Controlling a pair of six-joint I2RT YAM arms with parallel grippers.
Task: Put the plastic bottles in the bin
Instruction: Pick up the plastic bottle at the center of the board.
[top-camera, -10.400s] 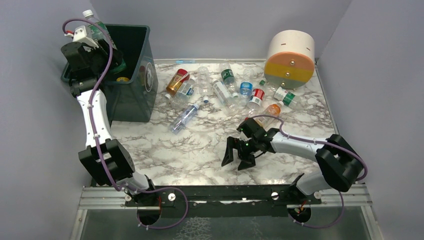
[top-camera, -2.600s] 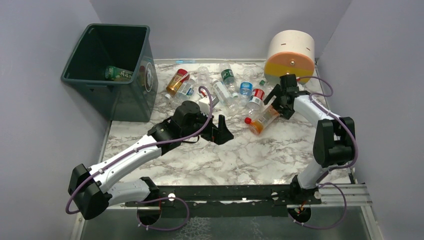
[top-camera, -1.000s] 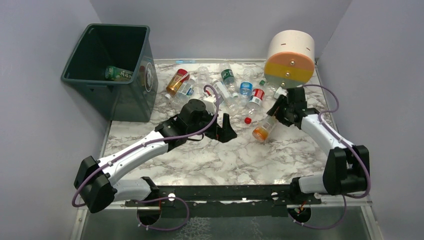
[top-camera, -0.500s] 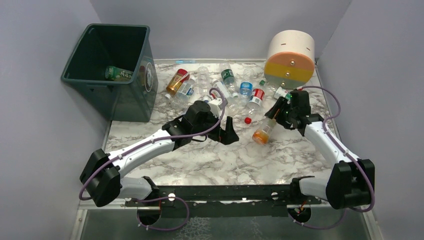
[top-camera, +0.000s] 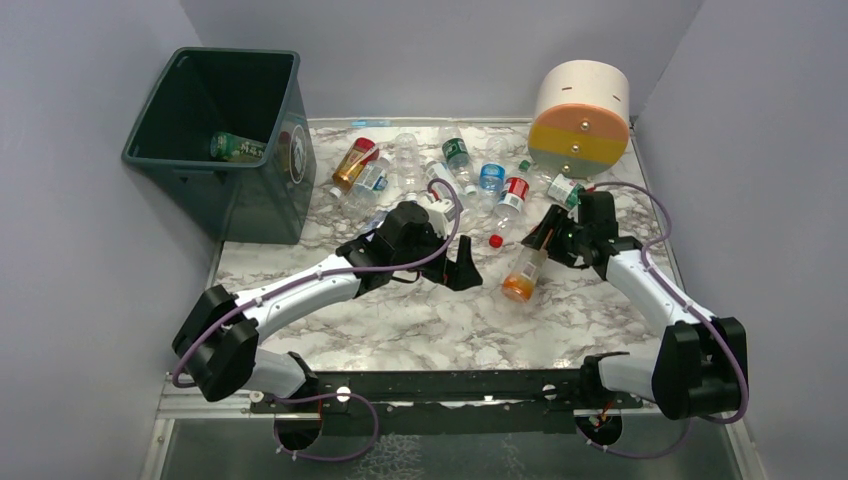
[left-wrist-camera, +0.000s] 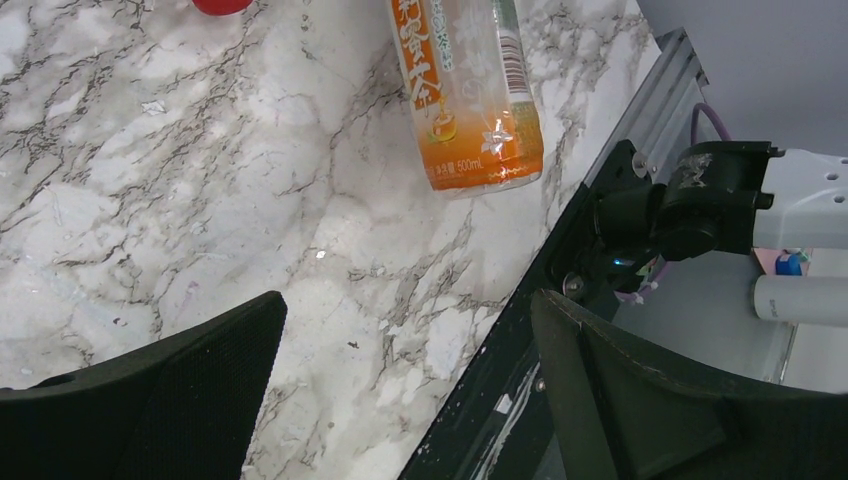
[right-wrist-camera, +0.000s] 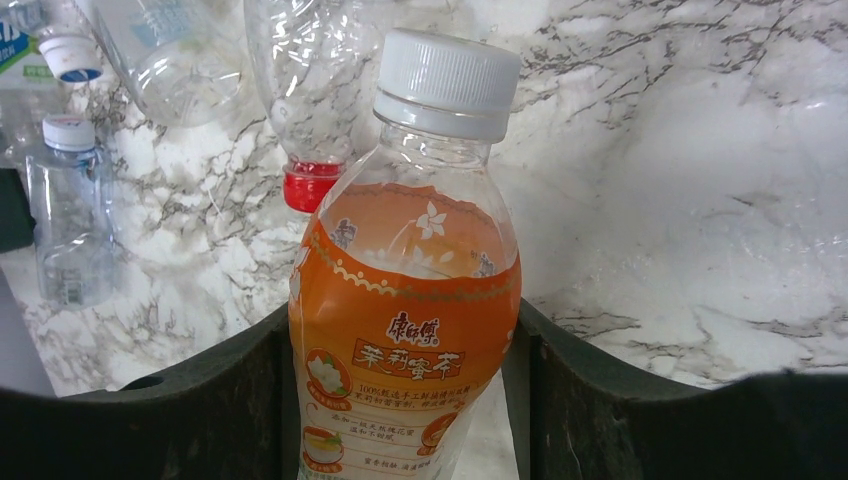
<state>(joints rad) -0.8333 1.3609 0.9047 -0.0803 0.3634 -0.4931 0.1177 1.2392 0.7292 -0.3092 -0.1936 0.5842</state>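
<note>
Right fingers (right-wrist-camera: 640, 400) are closed on the orange tea bottle (right-wrist-camera: 405, 330), its white cap pointing away. Over the last second the bottle has been carried nearer and leftward, towards the left fingers (left-wrist-camera: 150, 400), which are held wide open just beside it; a handover is judged likely. Chinese characters and "500mL" are printed on its label. The bin (top-camera: 260, 200) stands far left with one green-labelled bottle (top-camera: 235, 147) inside. Other bottles (top-camera: 440, 175) lie on the desk (top-camera: 400, 310).
</note>
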